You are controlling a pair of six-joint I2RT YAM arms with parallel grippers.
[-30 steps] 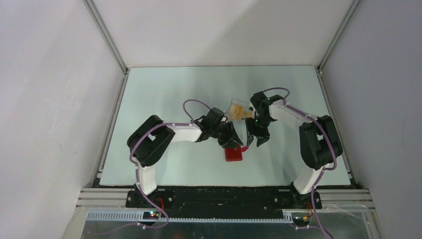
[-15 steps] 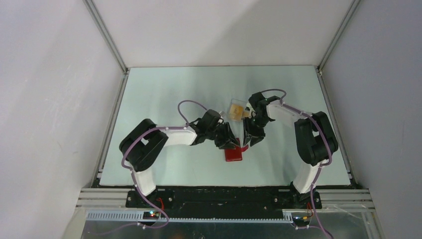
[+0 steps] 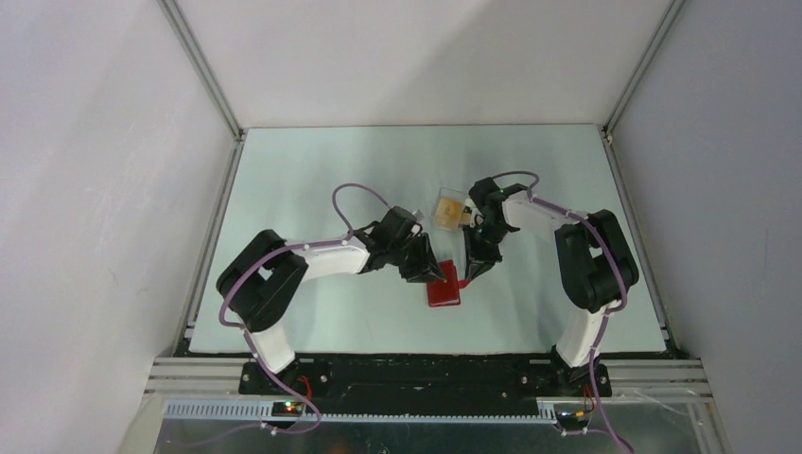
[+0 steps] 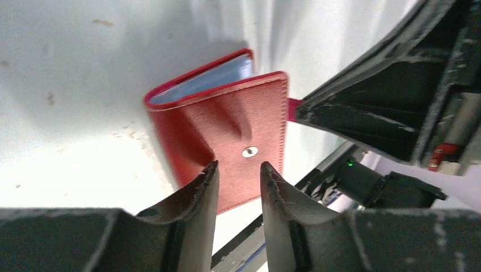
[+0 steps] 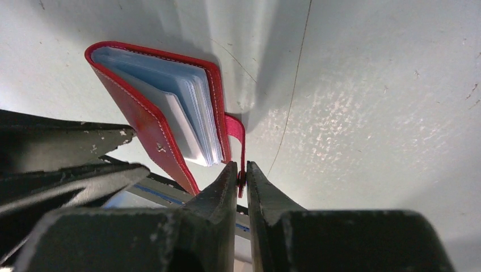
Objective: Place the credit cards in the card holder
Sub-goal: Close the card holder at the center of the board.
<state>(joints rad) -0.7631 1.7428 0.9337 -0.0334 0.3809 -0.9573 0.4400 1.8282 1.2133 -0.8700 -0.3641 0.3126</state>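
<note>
My right pincer (image 5: 241,170) is clenched on the red wallet's (image 5: 140,122) little tab (image 5: 236,133); my left pincer (image 4: 239,170) gapes just over its cover. It lies slightly open on the table (image 3: 312,180).

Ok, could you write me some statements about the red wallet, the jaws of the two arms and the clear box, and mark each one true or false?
1. The right jaws are closed on the red tab of the card holder. True.
2. The card holder lies shut flat. False: it stands partly open, with its blue-grey sleeves showing.
3. The left jaws grip a credit card. False: they stand apart over the card holder's red cover, with no card between them.
4. The clear box sits beyond the card holder in the top view, not touching it. True.
</note>
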